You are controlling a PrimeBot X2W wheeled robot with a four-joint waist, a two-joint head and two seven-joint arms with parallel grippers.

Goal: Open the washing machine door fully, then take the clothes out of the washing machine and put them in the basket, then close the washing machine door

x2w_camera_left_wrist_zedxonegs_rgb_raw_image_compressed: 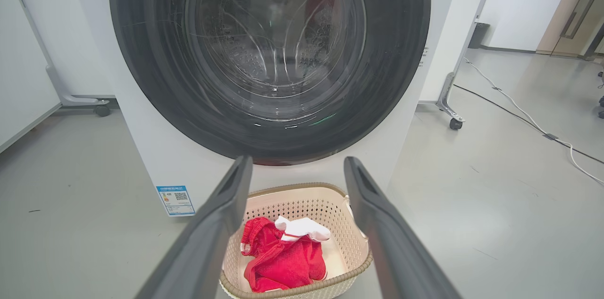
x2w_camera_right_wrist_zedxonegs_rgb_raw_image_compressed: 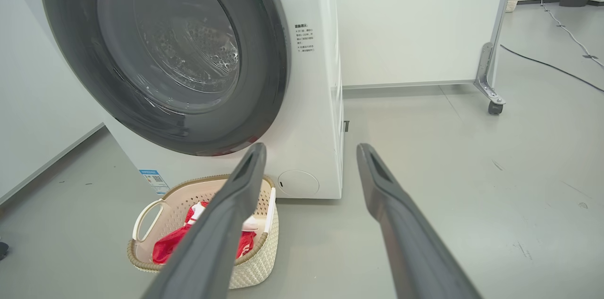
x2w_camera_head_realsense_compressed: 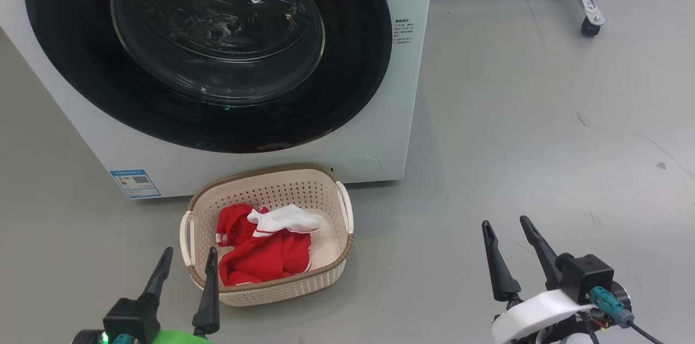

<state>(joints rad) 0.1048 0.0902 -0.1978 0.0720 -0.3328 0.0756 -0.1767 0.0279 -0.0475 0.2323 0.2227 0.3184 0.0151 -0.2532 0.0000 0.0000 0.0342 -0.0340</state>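
Now | washing machine (x2w_camera_head_realsense_compressed: 374,132): blue QR label (x2w_camera_head_realsense_compressed: 136,184) | small print (x2w_camera_head_realsense_compressed: 403,32) unreadable

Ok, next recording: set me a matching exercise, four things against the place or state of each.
Things:
1. washing machine door
2. clothes
3. basket
4. right claw

Place or state:
A. open, holding nothing
B. standing on the floor before the washing machine
C. shut
D. lying in the basket

Pairs: 1-C, 2-D, 3-B, 4-A
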